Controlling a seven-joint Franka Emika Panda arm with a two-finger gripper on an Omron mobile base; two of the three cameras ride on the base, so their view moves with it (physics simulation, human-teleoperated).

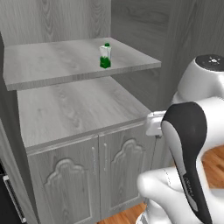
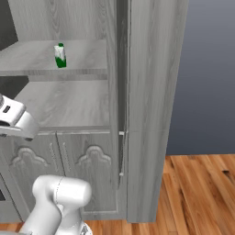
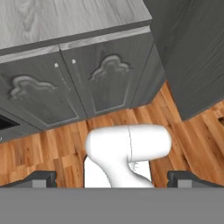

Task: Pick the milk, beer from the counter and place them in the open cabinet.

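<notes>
We see the small white milk carton with the green lower part and green cap standing upright on the upper flat shelf of the tall grey wood-grain open cabinet. In the left base view the carton stands near the front edge of this shelf, toward its right side; in the right base view the same carton stands near the middle of the shelf's visible part. Below this shelf there is a wider, lower shelf, and nothing stands on it. Under the lower shelf are 2 closed doors with arched panels and thin handles.

In the hand view the gripper points down over the orange wooden floor, in front of the 2 arched doors. The 2 small dark finger tips stand far apart at the bottom corners of this view, so the jaws are wide and nothing is between them.

In the left base view the white arm with its dark joint is bent in front of the cabinet's right side.
</notes>
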